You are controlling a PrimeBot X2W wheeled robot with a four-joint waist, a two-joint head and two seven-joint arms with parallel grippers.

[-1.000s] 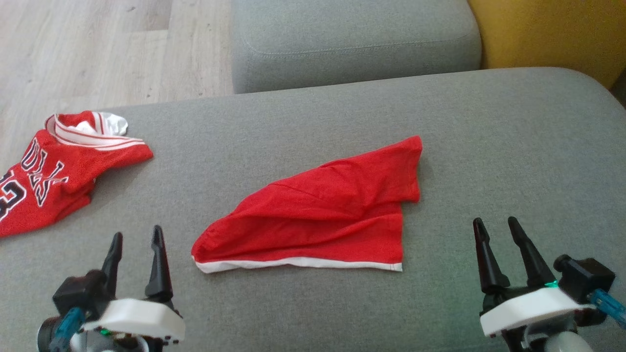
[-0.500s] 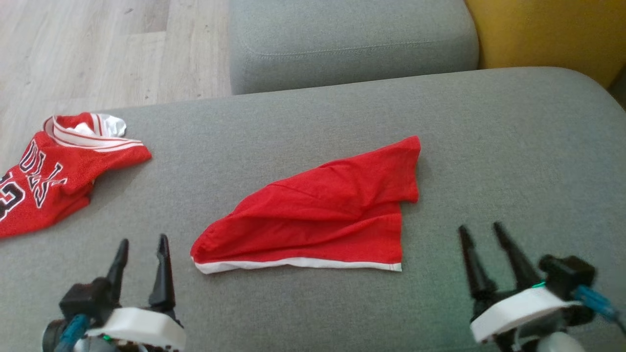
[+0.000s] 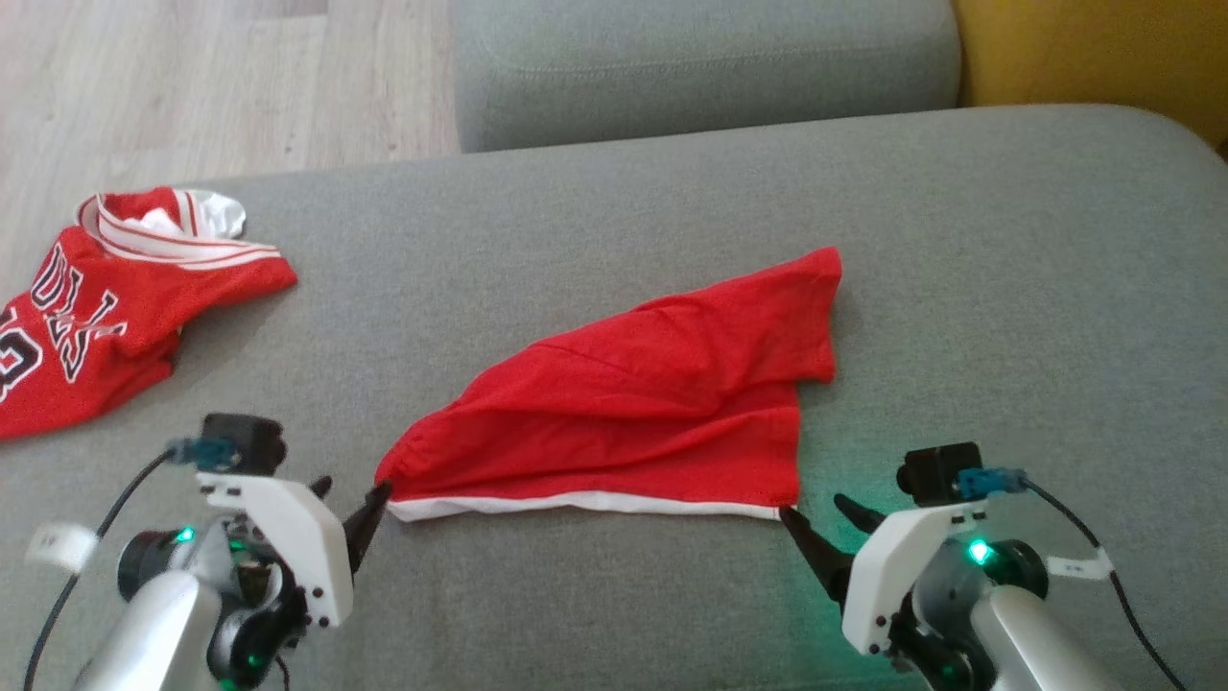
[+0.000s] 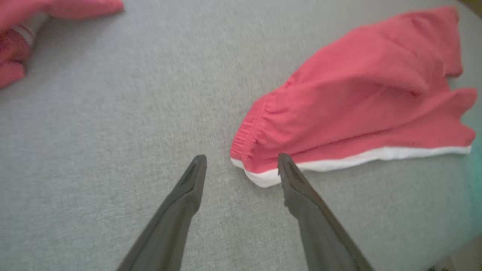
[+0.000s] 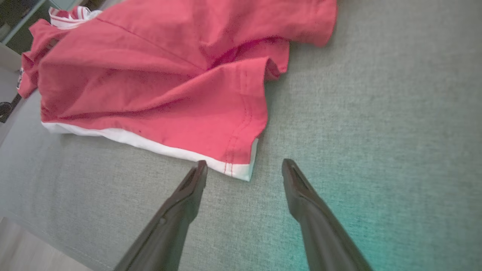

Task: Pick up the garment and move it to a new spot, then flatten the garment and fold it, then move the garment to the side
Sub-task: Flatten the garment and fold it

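The garment (image 3: 652, 403) is a pair of red shorts with a white hem, lying crumpled on the grey cushion (image 3: 1007, 288). My left gripper (image 3: 353, 489) is open at its near-left corner. In the left wrist view the white hem corner of the garment (image 4: 357, 105) lies just between the tips of the left gripper (image 4: 241, 160), low over the cushion. My right gripper (image 3: 814, 509) is open at the near-right corner. In the right wrist view that corner of the garment (image 5: 158, 82) sits just ahead of the open tips of the right gripper (image 5: 244, 162). Neither gripper holds anything.
A red jersey (image 3: 106, 326) with black lettering and a striped collar lies at the cushion's left edge. Behind stands a second grey cushion (image 3: 700, 67), with a yellow object (image 3: 1103, 48) at the back right and wooden floor (image 3: 192, 86) at the back left.
Both arms have swung inward and forward, bringing the fingertips from beside the garment to its two near corners. The head view has shifted slightly. The garment lies as before.
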